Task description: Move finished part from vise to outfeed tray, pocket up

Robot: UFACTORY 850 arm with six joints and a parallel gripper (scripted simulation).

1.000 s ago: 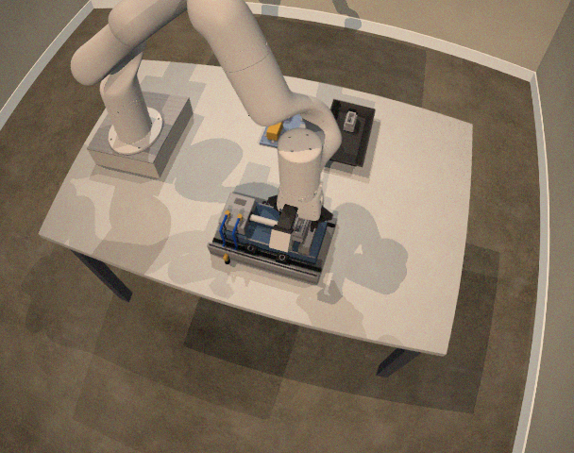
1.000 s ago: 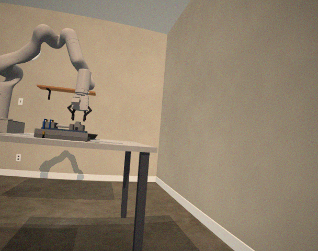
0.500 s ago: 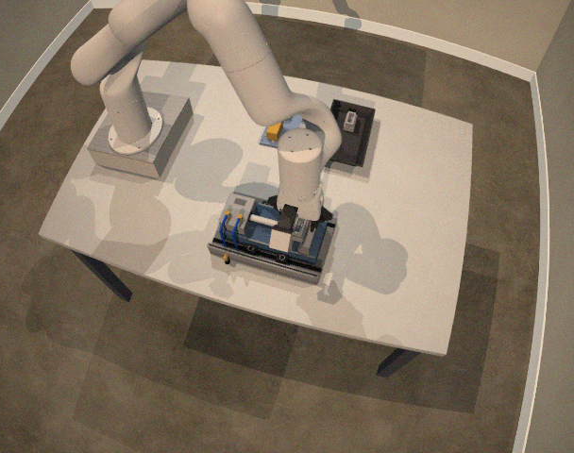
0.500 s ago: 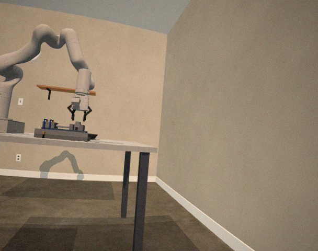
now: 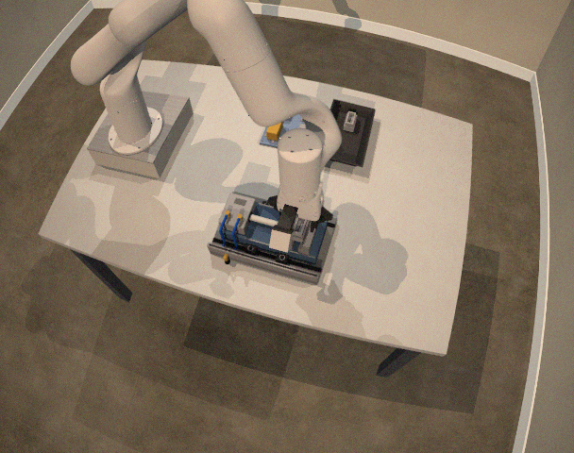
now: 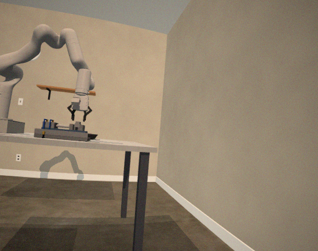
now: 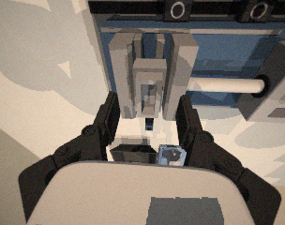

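The blue-based vise (image 5: 258, 234) (image 6: 59, 133) (image 7: 227, 52) stands near the table's front edge. The grey finished part (image 7: 149, 86) (image 6: 78, 124) sits upright, clamped between the two grey jaws. My gripper (image 6: 78, 118) (image 7: 147, 104) is open and empty. It hangs straight above the part, a short way over it, with one finger on each side in the wrist view. The black outfeed tray (image 5: 348, 148) lies at the back of the table, behind the vise, with a small grey block (image 5: 349, 120) standing in it.
A blue pad with an orange block (image 5: 275, 130) lies left of the tray, partly behind the arm. The vise's white screw (image 7: 224, 85) and orange-tipped blue hoses (image 5: 224, 228) lie on its left side. The robot's pedestal (image 5: 165, 146) is at the back left. A wall shelf (image 6: 53, 88) hangs behind.
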